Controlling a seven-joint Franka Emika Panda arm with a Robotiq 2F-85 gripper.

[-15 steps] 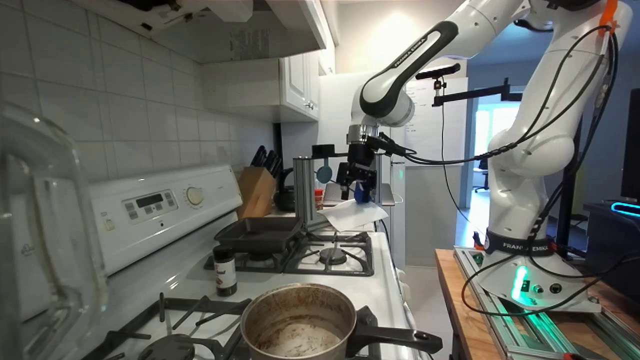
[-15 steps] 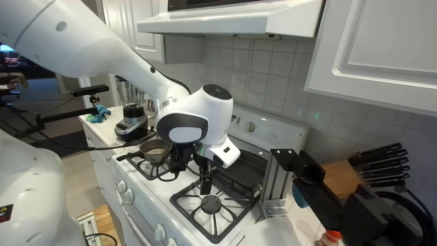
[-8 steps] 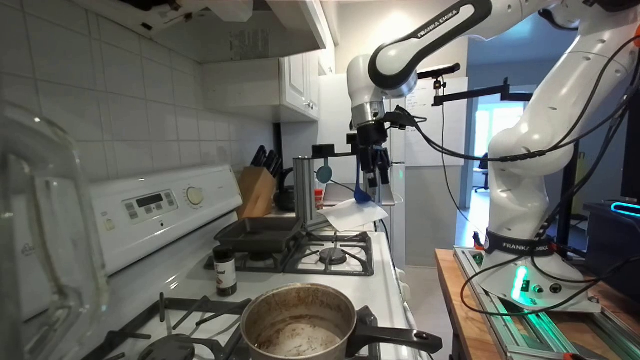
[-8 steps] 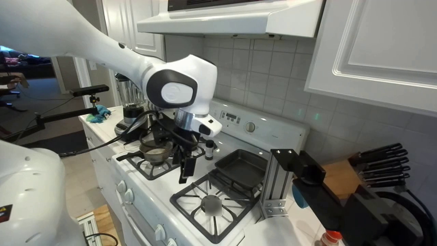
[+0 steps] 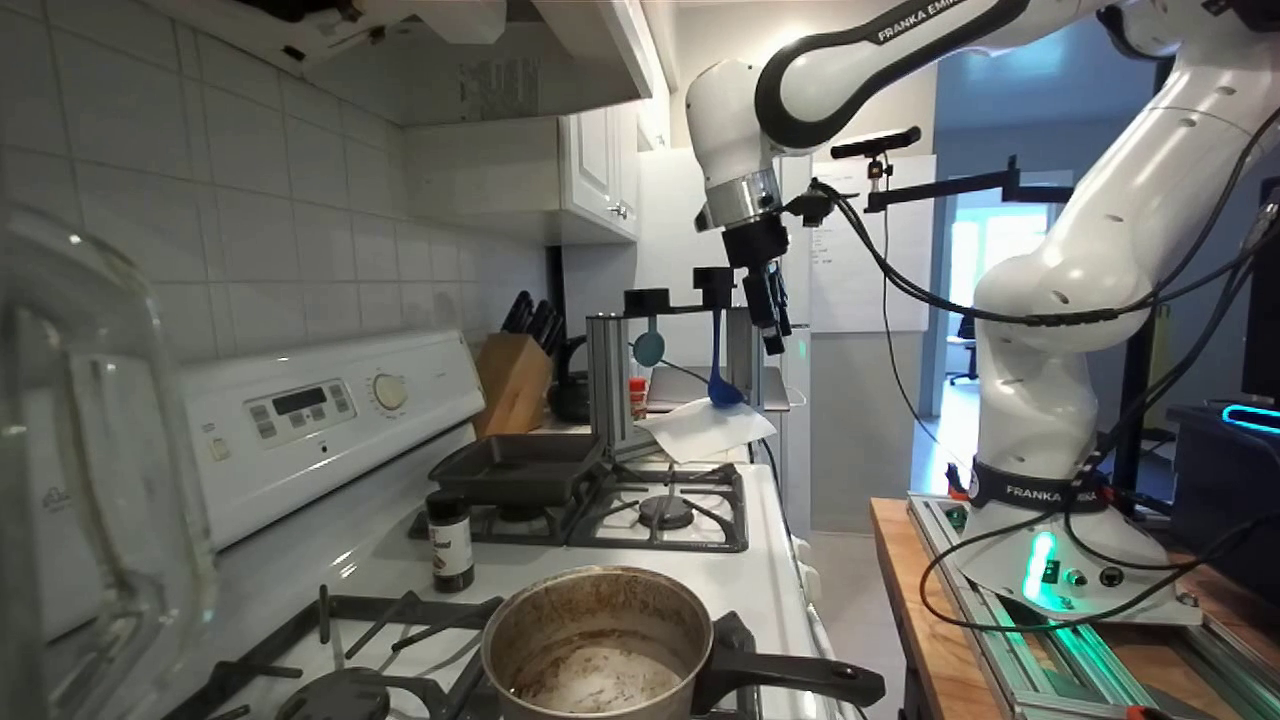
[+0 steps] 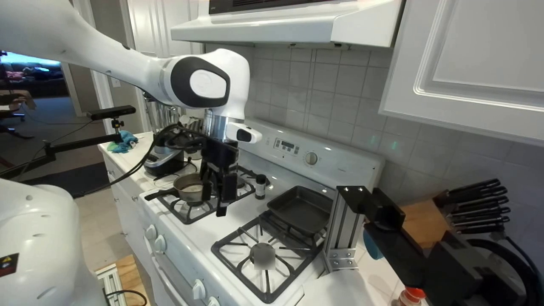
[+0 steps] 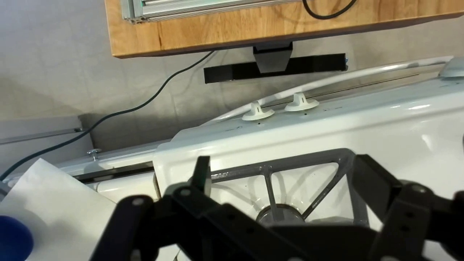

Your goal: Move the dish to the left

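Note:
The dish, a dark grey-black squarish pan (image 5: pixel 520 468), sits level on a back burner grate. It shows whole in an exterior view (image 6: pixel 301 208), beside a metal post. It is out of the wrist view. My gripper (image 5: pixel 772 335) hangs tilted in the air, well above the stove and apart from the dish. In an exterior view my gripper (image 6: pixel 215 205) appears on the pot's side of the dish, towards the stove's front. In the wrist view my gripper (image 7: pixel 285 172) has its fingers wide apart, with only the front burner grate (image 7: pixel 304 159) seen below and nothing between them.
A steel pot (image 5: pixel 600 640) with a black handle stands on another burner. A dark-capped jar (image 5: pixel 451 545) stands near the dish. The metal post (image 6: pixel 340 229) and a hanging blue ladle (image 5: pixel 722 388) stand close by. The range hood (image 6: pixel 272 29) overhangs the stove.
My gripper has risen and drawn back from over the burners near the dish towards the stove's front, tilting. The dish, partly hidden by the arm before, now shows whole. It has not moved since half a second ago.

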